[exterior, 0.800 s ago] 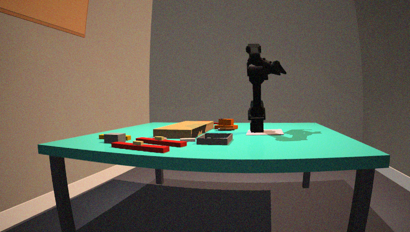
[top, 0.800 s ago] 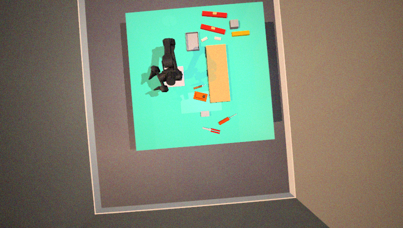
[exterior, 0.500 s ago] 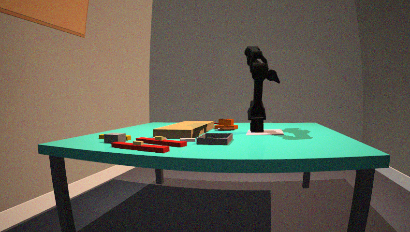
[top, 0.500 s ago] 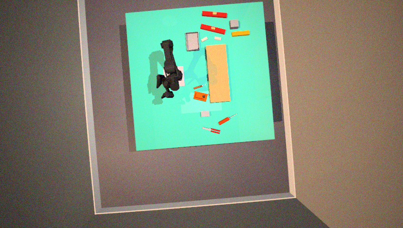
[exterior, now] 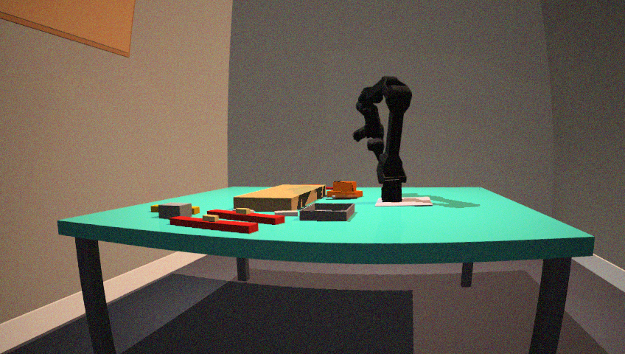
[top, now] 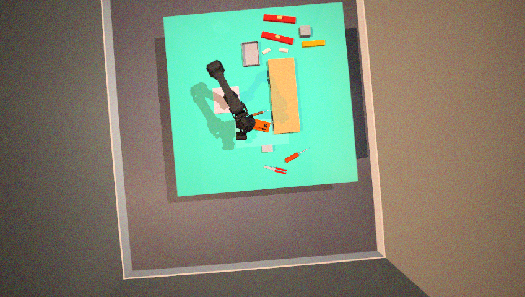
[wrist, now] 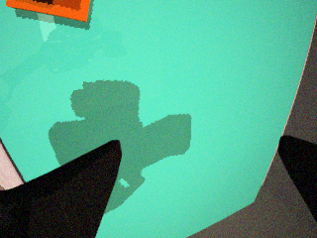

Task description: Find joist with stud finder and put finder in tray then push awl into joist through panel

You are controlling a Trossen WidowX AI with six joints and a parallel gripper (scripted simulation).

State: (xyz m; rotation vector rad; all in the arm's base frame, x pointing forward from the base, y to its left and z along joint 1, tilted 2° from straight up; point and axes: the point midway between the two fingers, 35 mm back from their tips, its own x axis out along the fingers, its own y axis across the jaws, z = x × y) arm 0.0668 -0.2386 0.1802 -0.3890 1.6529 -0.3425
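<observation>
The orange stud finder (top: 262, 126) (exterior: 344, 189) (wrist: 59, 9) lies on the table beside the near-left end of the tan floor panel (top: 288, 95) (exterior: 263, 203). The awl (top: 257, 113), with a brown handle and thin tip, lies just above it in the overhead view, its tip toward the panel. The grey tray (top: 251, 55) (exterior: 326, 215) is empty. My gripper (wrist: 200, 146) is open, with nothing between its fingers. It hangs high above the table beside the stud finder, which shows at the top left of the wrist view. The arm hides the fingers in the overhead view.
Two red levels (top: 279, 18) (top: 277, 38), a grey cube (top: 304, 30), a yellow bar (top: 313, 43) and two small white pieces (top: 266, 51) (top: 283, 49) lie beyond the panel. A grey block (top: 267, 148), an orange-handled screwdriver (top: 291, 157) and red-handled pliers (top: 280, 169) lie on the opposite side.
</observation>
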